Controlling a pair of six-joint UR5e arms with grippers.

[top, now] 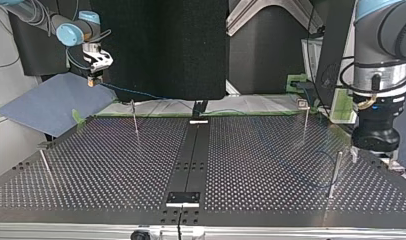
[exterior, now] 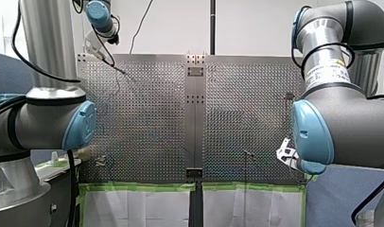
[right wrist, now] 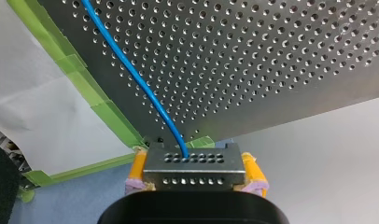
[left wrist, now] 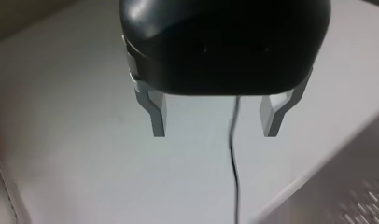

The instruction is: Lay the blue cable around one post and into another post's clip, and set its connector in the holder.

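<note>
Beyond the surface's (top: pixel 116 165) far left corner, as the top view has it, my right claw (top: pixel 93 79) hung clenched on the connector (right wrist: pixel 192 173). Its yellow pads (right wrist: pixel 137 170) pressed the perforated metal block from both sides. The blue cable (right wrist: pixel 145 88) left the block's face, crossed the green tape (right wrist: pixel 110 116) at that corner and ran rightward toward the middle of the far edge. Thin posts (top: pixel 135 117) stood upright on either side of the black centre strip (top: pixel 191 155). Beside the right edge, my left claw (left wrist: pixel 214 134) hung released, its metal fingers (left wrist: pixel 156 116) apart. A thin dark cord (left wrist: pixel 234 163) dangled between them, untouched. It was not the blue cable.
</note>
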